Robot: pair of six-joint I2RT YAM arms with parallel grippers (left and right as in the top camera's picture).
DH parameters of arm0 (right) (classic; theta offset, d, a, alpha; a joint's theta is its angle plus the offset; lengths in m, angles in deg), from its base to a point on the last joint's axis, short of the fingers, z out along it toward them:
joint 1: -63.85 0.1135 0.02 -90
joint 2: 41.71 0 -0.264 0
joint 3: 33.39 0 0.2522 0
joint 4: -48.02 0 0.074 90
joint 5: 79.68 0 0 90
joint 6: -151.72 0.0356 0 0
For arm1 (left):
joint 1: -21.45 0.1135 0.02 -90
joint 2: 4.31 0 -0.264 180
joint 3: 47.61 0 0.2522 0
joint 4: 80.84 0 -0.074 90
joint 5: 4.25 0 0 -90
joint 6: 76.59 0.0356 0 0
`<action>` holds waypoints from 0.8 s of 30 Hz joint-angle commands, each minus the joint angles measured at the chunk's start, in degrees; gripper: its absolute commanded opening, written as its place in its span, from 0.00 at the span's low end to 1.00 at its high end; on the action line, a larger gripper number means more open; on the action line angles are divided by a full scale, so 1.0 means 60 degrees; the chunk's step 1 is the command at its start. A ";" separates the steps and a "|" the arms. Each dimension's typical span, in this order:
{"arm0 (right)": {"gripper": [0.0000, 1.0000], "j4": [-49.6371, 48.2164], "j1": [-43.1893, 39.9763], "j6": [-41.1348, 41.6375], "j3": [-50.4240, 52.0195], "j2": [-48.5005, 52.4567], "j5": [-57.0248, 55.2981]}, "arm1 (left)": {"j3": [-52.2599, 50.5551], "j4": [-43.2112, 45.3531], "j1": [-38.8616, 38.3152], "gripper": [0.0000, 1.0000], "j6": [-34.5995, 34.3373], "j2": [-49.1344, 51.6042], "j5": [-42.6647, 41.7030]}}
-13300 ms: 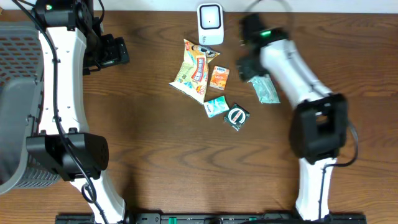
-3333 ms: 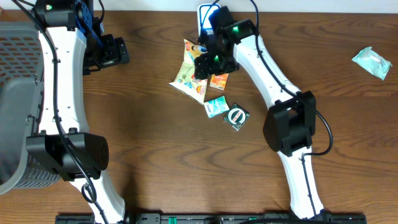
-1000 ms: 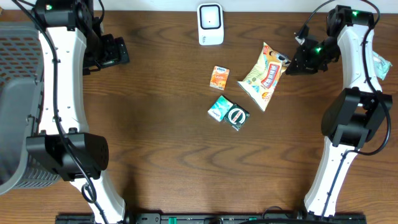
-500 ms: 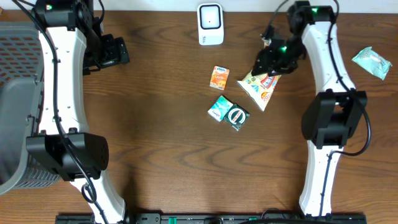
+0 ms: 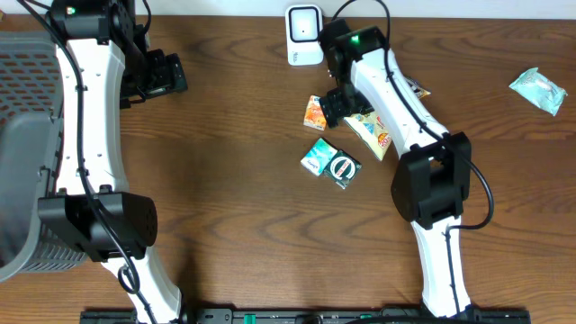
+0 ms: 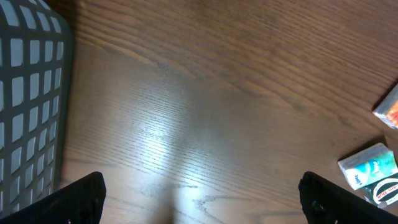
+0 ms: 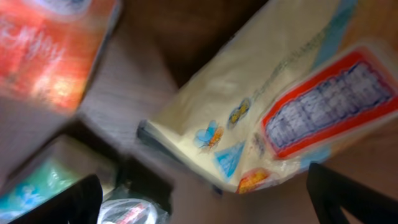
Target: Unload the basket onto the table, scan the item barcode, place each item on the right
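Dark wood table (image 5: 252, 225). Snack bag (image 5: 378, 137) lies flat mid-table. My right hand (image 5: 335, 106) hangs wide open, empty, just beside it. Bag looks light, crinkly, slippery; I'd pinch a sealed edge.

Setting: a mock shop checkout rigged as a robotics test station. Evidence: white barcode scanner (image 5: 304, 34) at top centre of the wooden worktop (image 5: 234, 225); small retail snack packets (image 5: 378, 135) grouped near centre; grey plastic basket (image 5: 22, 99) at left edge; two white robot arms (image 5: 85, 117) mounted along the bottom edge.
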 commanded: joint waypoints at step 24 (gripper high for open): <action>0.01 -0.3115 -0.0521 0.0109 0.3020 -0.0579 -0.0219 | 0.0036 -0.0029 0.0040 0.98 0.0058 0.0055 0.0087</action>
